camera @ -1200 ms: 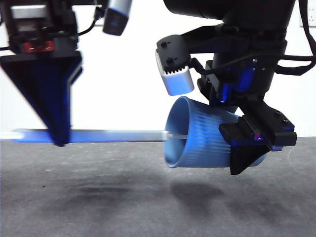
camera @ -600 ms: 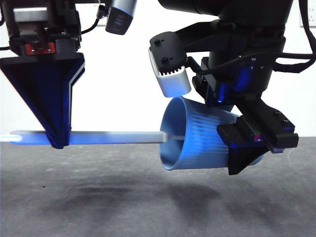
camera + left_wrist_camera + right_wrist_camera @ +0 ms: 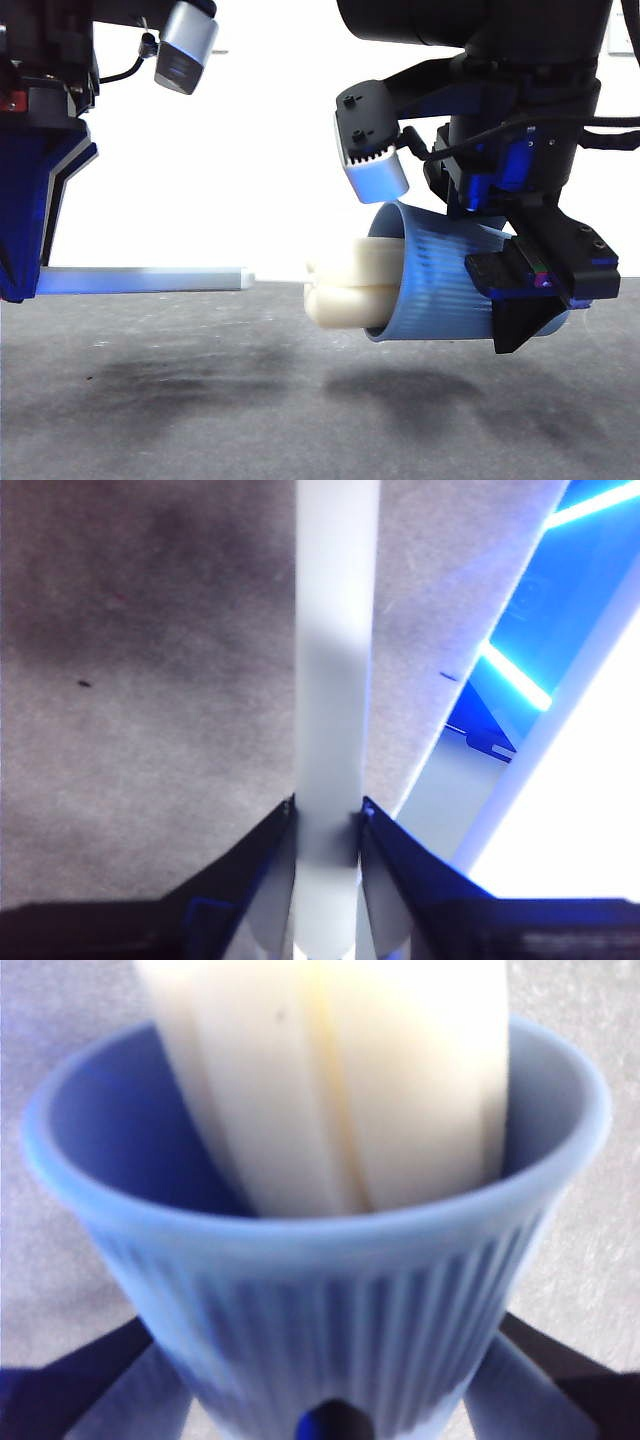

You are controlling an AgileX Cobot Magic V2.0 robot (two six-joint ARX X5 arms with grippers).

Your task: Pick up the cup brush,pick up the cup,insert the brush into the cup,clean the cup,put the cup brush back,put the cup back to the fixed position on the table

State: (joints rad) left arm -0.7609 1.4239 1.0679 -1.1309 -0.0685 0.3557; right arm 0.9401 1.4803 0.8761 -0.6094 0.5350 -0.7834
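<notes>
The right end effector (image 3: 535,300) pinches the blue cup (image 3: 440,285) sideways above the tabletop (image 3: 200,400). The left end effector (image 3: 325,815) clamps the cup brush (image 3: 350,285) handle, sponge head half inside the cup

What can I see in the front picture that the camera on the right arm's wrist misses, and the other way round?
Only the front view shows both arms: the left gripper clamping the grey handle of the cup brush, and the cup held on its side above the table by the right gripper. Only the right wrist view looks into the cup's mouth, where the sponge fills much of the opening. Both show the blue ribbed cup with the cream sponge head partly inside.
</notes>
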